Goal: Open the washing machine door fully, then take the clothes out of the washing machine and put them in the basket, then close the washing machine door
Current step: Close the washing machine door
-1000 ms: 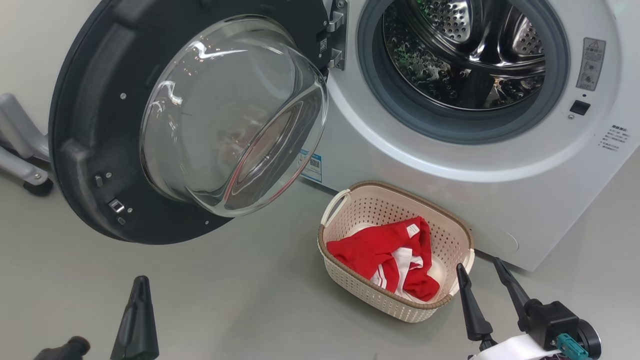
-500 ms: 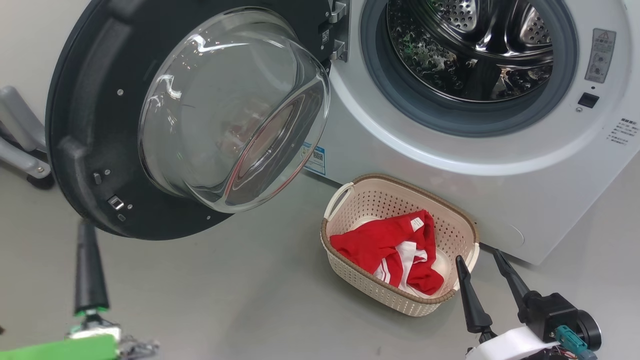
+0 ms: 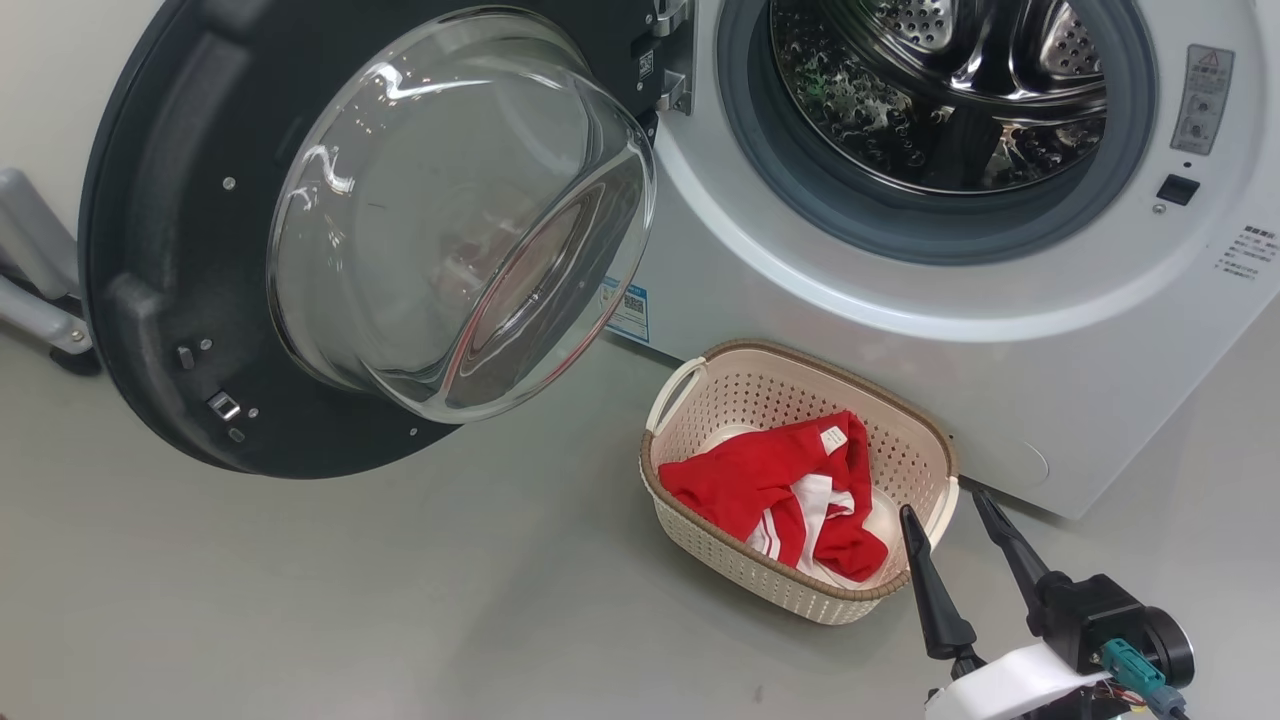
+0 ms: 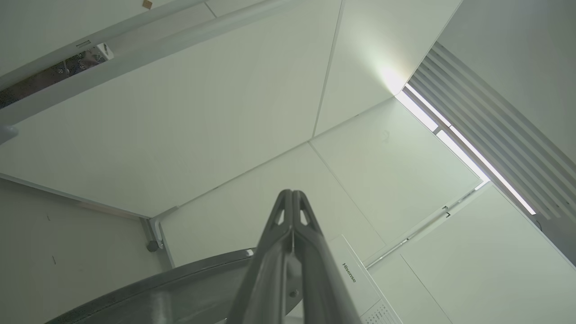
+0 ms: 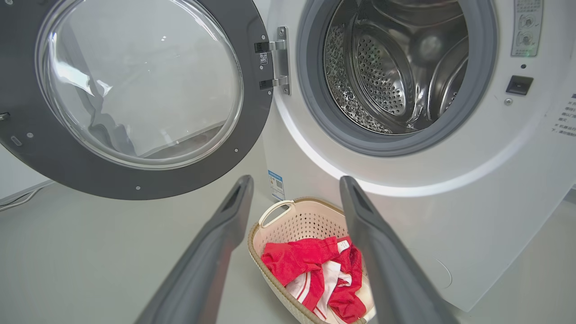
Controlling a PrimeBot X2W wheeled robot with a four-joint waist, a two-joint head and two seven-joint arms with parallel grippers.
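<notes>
The washing machine door (image 3: 150,250) hangs wide open at the left, its glass bowl (image 3: 450,210) bulging toward me. The washing machine (image 3: 800,300) shows a bare steel drum (image 3: 940,90). The basket (image 3: 770,400) sits on the floor against the machine's front, and the red clothes (image 3: 760,475) lie inside it. My right gripper (image 3: 943,506) hovers open beside the basket's right end, nothing between its fingers. In the right wrist view the right gripper (image 5: 295,180) frames the basket (image 5: 301,216) and the clothes (image 5: 297,261). My left gripper (image 4: 292,194) is shut and empty, pointing up past the door's curved edge (image 4: 171,292).
A grey metal frame with a caster (image 3: 40,300) stands behind the door at the far left. Grey floor (image 3: 400,580) spreads in front of the door and basket. The machine's white top panel (image 4: 355,279) and white wall panels show in the left wrist view.
The left gripper rose from the lower left of the head view and left it. The camera shifted slightly. The right gripper, basket and door hold their places.
</notes>
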